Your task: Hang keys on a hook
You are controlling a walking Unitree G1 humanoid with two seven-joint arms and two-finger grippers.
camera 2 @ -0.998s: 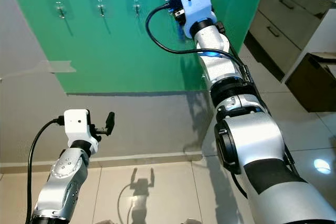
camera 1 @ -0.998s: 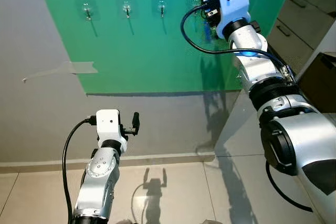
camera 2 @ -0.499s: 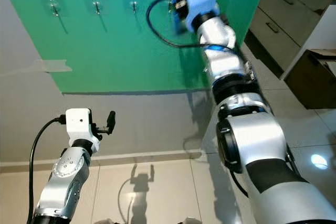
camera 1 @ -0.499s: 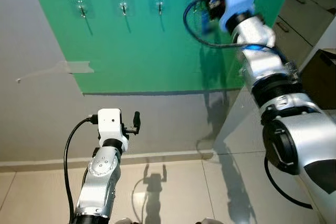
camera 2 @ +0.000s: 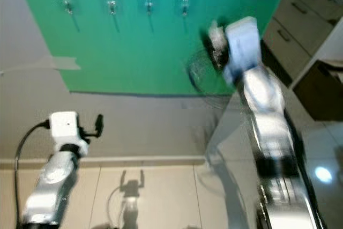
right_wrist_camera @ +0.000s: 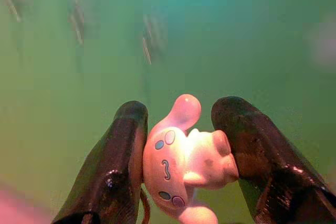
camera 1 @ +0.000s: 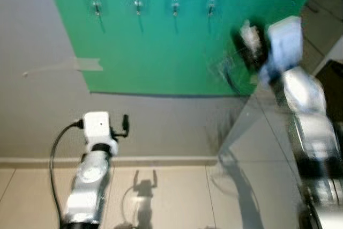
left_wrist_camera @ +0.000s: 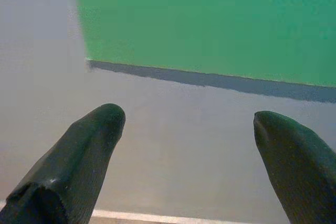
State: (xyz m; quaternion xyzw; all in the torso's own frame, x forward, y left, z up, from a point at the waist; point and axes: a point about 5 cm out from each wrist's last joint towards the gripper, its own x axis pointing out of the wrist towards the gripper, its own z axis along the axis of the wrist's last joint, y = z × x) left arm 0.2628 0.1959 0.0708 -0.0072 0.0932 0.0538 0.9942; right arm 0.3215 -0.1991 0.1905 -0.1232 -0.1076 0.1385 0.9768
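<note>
Several clear hooks (camera 1: 138, 5) sit in a row high on the green wall panel (camera 1: 161, 52); the rightmost hook (camera 1: 211, 6) is bare. My right gripper (camera 1: 249, 38), blurred by motion, is below and to the right of that hook. In the right wrist view it (right_wrist_camera: 181, 109) is shut on the keys' charm (right_wrist_camera: 184, 166), a small white and pink figure held between both fingers. My left gripper (camera 1: 124, 123) is held low before the grey wall. Its fingers (left_wrist_camera: 89, 145) stand open with nothing between them.
Beige drawers (camera 1: 321, 4) stand at the upper right, with a dark opening (camera 1: 332, 79) below them. A strip of tape (camera 1: 86, 65) is stuck on the grey wall beside the panel. Tiled floor (camera 1: 177, 197) lies below the baseboard.
My right arm has swung down and to the right, away from the rightmost hook, with the charm still in its grip. The whole view has shifted and is blurred. The left arm holds its pose.
</note>
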